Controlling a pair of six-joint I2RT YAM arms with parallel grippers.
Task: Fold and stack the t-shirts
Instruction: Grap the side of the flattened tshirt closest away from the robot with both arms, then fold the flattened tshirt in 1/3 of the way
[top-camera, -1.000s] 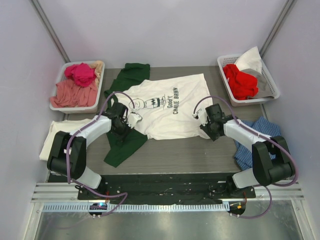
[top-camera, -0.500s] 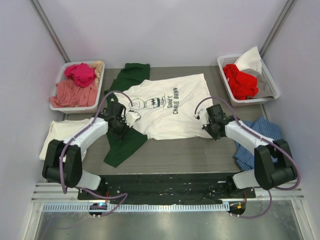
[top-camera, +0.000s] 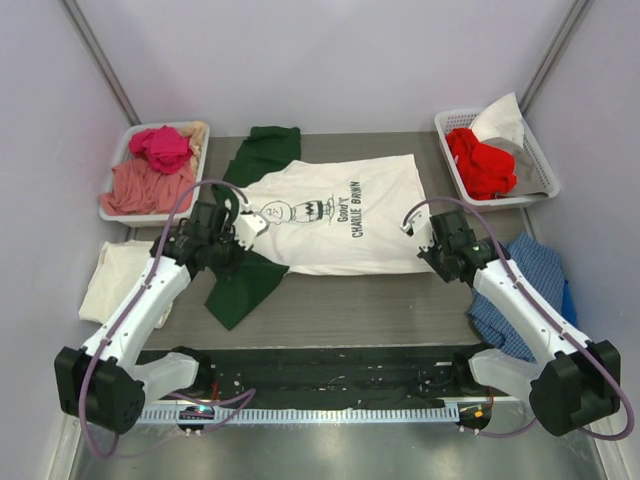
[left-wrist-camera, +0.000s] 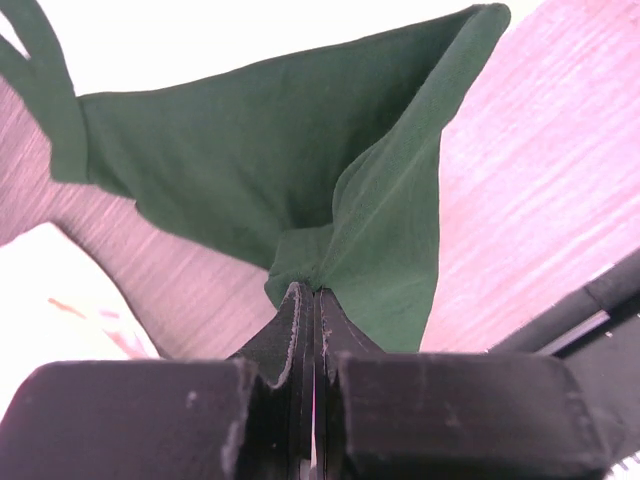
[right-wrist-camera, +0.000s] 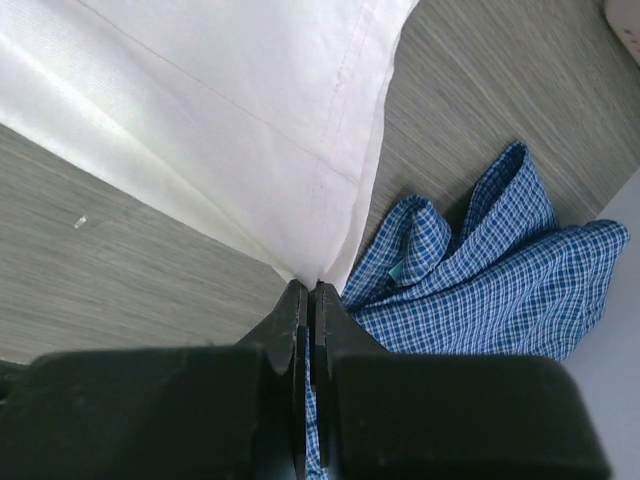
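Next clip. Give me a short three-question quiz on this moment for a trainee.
1. Fill in: the white t-shirt's print faces ___.
2. True or false: the right pincer is shut on the checked cloth.
3. The left pincer grips: A white t-shirt, B green t-shirt, C pink garment.
Key: 1 up; 2 false, it grips the white t-shirt; 3 A.

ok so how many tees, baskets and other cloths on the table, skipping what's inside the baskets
t-shirts: 2 (white printed tee, cream tee)
baskets: 2 (left basket, right basket)
checked cloths: 1 (blue checked cloth)
total: 5
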